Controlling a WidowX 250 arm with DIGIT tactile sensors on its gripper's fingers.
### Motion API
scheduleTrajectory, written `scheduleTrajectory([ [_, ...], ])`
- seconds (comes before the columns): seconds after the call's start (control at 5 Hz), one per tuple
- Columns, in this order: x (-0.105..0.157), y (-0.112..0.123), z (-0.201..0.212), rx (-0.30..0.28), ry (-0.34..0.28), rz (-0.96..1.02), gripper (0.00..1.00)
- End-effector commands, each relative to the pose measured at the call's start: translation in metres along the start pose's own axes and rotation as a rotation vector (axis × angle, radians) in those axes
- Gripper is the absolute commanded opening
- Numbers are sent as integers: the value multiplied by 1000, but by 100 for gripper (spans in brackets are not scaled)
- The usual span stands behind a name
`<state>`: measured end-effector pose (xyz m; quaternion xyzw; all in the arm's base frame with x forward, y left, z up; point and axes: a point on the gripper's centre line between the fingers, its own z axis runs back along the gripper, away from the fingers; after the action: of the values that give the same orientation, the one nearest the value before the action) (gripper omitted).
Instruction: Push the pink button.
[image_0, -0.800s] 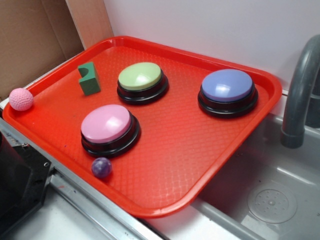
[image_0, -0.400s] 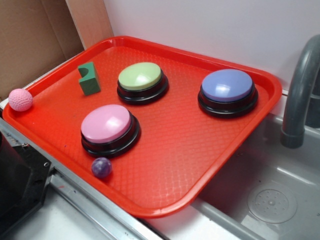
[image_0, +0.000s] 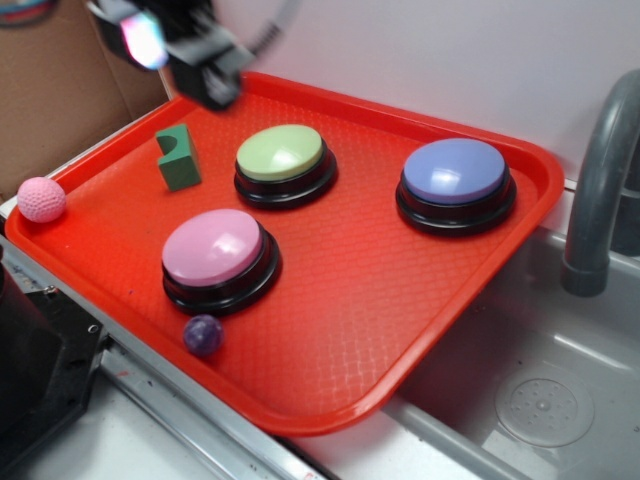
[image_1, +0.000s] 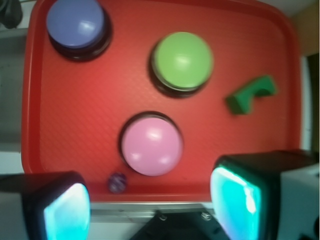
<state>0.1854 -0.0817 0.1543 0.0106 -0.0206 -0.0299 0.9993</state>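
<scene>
Your red tray holds everything, beside a grey sink and faucet. The pink button sits near the tray's front-left edge, nothing resting on it. Behind it you have the green button; far right, the blue button. The gripper hangs blurred above the tray's back-left corner, well apart from the pink button; in your wrist view its fingers stand spread, holding nothing. Smaller items: green block, pink textured ball at the left rim, purple marble just before the pink button.
</scene>
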Motion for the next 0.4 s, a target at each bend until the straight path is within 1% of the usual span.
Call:
scheduleTrajectory([
  [0.0,-15,-24,-34,-74,-3,-25,100],
  [0.2,-44,5,-37,-41,58,3,100],
])
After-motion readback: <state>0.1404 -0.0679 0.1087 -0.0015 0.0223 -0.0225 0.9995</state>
